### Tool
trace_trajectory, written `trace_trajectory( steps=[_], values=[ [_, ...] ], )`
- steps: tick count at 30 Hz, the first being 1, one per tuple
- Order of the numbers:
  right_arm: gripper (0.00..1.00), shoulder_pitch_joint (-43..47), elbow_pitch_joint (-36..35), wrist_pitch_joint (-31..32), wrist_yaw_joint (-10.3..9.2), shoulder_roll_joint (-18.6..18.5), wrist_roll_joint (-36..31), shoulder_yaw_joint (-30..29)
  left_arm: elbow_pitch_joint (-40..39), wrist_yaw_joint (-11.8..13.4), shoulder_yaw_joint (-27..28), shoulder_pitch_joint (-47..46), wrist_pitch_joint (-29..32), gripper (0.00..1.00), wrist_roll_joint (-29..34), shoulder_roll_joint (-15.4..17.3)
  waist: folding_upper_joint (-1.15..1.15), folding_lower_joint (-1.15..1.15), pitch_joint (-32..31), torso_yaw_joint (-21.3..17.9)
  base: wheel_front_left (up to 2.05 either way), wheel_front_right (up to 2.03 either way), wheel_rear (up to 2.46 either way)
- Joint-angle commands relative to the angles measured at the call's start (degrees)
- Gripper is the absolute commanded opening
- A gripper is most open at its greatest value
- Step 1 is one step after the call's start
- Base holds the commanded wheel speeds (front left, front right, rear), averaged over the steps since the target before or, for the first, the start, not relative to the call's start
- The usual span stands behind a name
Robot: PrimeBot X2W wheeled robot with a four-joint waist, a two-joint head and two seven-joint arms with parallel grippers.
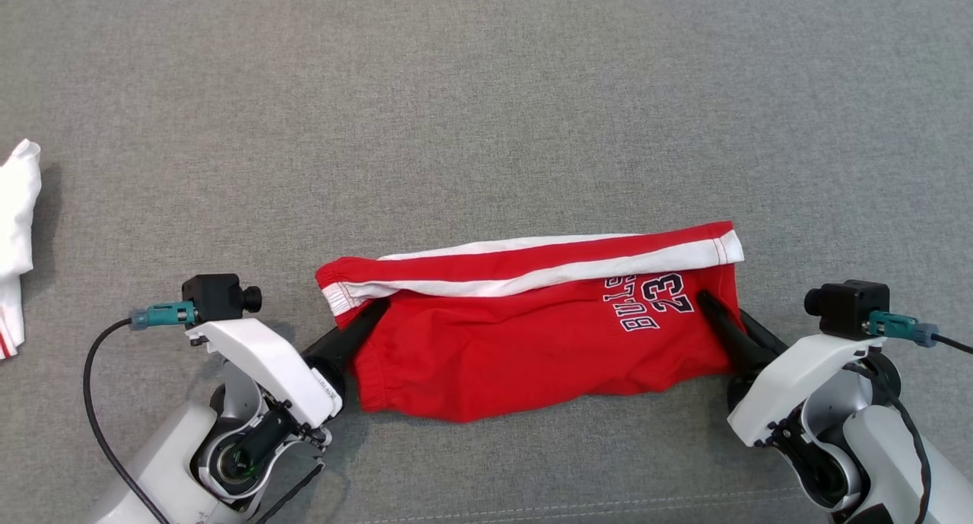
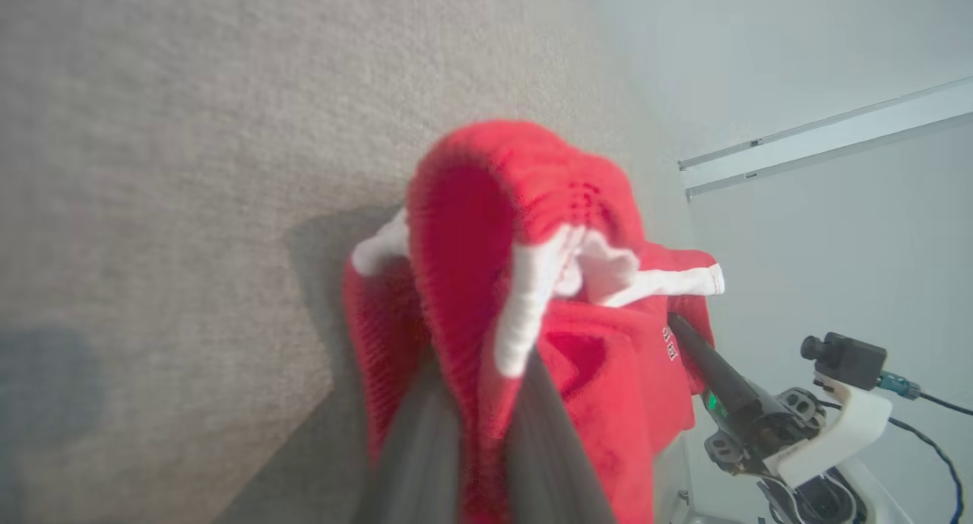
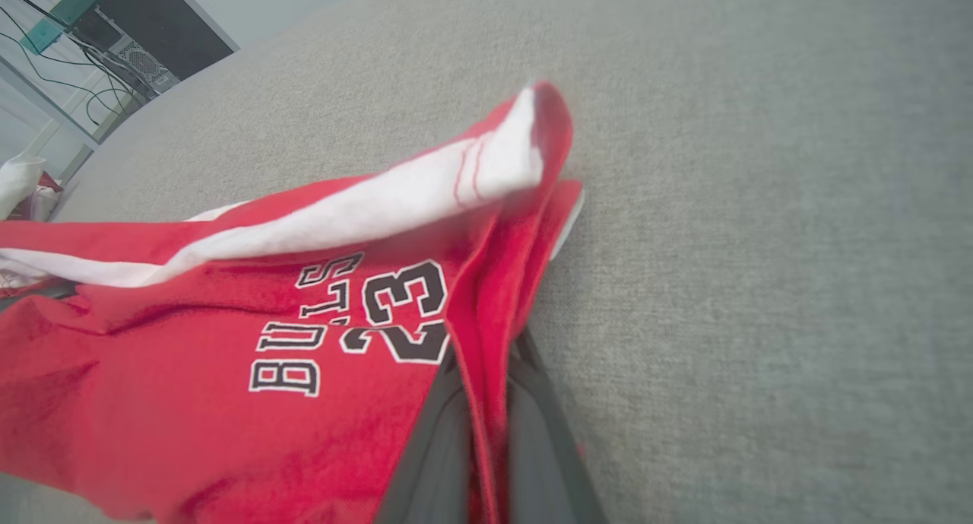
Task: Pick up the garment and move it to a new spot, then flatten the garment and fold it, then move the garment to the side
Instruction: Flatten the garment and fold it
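The red jersey-knit pair of shorts [image 1: 532, 341], with white side stripes and a dark "BULLS 23" print near its right end, is hanging stretched crosswise between the two arms, low in the middle of the head view. Its striped upper edge is folding over toward the robot, and its lower edge is sagging in a shallow curve. In the left wrist view its left end is standing clear of the surface and casting a shadow there; whether the sagging middle is touching down I cannot tell.

The left end effector [image 1: 365, 322] is clamping the gathered left end, its two dark fingers [image 2: 426, 433] pressing together with red cloth between them. The right end effector [image 1: 718, 315] is gripping the right end just beside the print, its fingers [image 3: 433, 433] likewise pinching a fold of red cloth.

Beneath the shorts, the grey fabric-covered desk [image 1: 486, 113] is spreading out on all sides. Well apart from them, at the far left edge, a crumpled red and white cloth garment is lying on it.
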Motion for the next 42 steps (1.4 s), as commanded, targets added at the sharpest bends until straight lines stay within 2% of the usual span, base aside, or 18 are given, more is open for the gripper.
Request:
trace_trajectory(
  steps=[1,2,8,15,21,25,31,32,34,37,42],
  values=[
    [0.79,-0.4,-0.6,-0.8,0.25,-0.5,-0.2,0.6,0.1,-0.1,2.1,-1.7,-0.8,1.00,0.8,1.9,0.00,0.00,-0.1,0.2,0.00,0.00,0.00],
    [1.00,-0.4,-0.3,-1.0,0.25,-0.6,-0.2,0.6,0.3,-0.1,1.9,-1.6,-1.2,1.00,1.4,2.1,0.00,0.00,-0.4,0.4,0.00,0.00,0.00],
    [1.00,0.5,0.0,-3.2,0.25,-2.0,-0.2,-0.4,-0.3,0.9,1.9,-0.2,-4.9,1.00,4.3,3.0,0.00,0.00,-1.6,1.6,0.00,0.00,0.00],
    [1.00,2.5,-1.2,-6.3,0.25,-2.9,-1.1,-3.9,-4.3,5.7,4.2,2.4,-12.7,1.00,9.1,5.6,0.00,0.00,-2.7,2.6,0.00,0.00,0.00],
    [1.00,3.6,-1.5,-8.0,0.25,-2.3,-3.4,-7.0,-10.9,11.9,5.9,4.7,-20.0,1.00,15.2,8.0,0.00,0.00,-3.3,3.4,0.00,0.00,0.00],
    [1.00,4.2,-1.3,-10.3,0.25,-1.4,-6.4,-10.1,-14.4,18.0,6.9,6.3,-25.0,1.00,21.2,8.9,0.00,0.00,-3.8,3.6,0.00,0.00,0.00],
    [1.00,5.4,-0.8,-13.0,0.25,0.1,-11.9,-13.8,-20.1,26.0,10.4,9.6,-27.4,1.00,32.0,8.4,0.00,0.00,-4.8,3.8,0.00,0.00,0.00],
    [1.00,5.4,-0.8,-13.0,0.25,0.1,-11.9,-13.8,-20.1,26.0,10.4,9.6,-27.4,1.00,32.0,8.4,0.00,0.00,-4.8,3.8,0.00,0.00,0.00],
    [1.00,6.2,-1.1,-13.9,0.25,0.6,-13.6,-15.0,-22.7,27.8,12.6,11.3,-27.4,1.00,36.9,7.5,0.00,0.00,-5.3,3.9,0.00,0.00,0.00],
    [1.00,7.8,-1.7,-14.5,0.25,1.6,-15.0,-16.2,-26.1,29.1,15.5,14.8,-27.5,1.00,43.8,5.6,0.00,0.00,-6.3,4.1,0.00,0.00,0.00],
    [1.00,10.3,-2.6,-15.1,0.25,2.7,-16.9,-17.2,-28.4,28.1,19.0,20.9,-27.5,1.00,51.1,2.7,0.00,0.00,-8.4,4.6,0.00,0.00,0.00]
  ],
)
